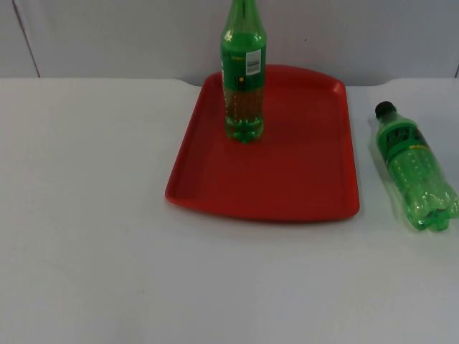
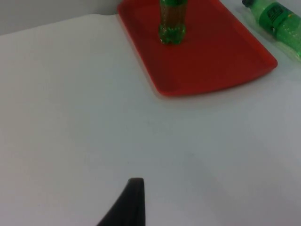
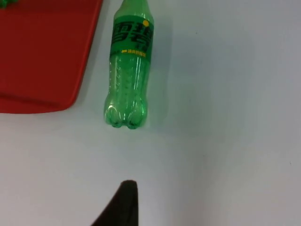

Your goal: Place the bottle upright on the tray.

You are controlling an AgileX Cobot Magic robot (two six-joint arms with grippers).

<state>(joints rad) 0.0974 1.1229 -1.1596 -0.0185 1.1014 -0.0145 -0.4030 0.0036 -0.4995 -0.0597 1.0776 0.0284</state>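
Tray (image 1: 301, 179), red and shallow-rimmed, is lying in the upper middle of the top view, its far edge reaching toward the grey partition wall (image 1: 107, 36) and its near edge curving across the white table (image 1: 93, 236). One green bottle (image 1: 243, 68) is standing upright on the tray's upper left part, close to the far rim, leaving most of the tray floor bare in front of and to the right of it. A second green bottle (image 1: 414, 168) with a black cap (image 1: 385, 109) is lying on its side on the table at the right of the frame, just beside the tray's right edge but apart from it, cap pointing toward the wall. Broad open table is stretching across the whole lower half and left side of the frame. The left gripper (image 2: 134, 202) is hanging over bare table, well short of the tray's near corner. The right gripper (image 3: 123, 205) is hanging over the table near the base of the lying bottle. Whether either gripper's fingers are open or closed cannot be told.
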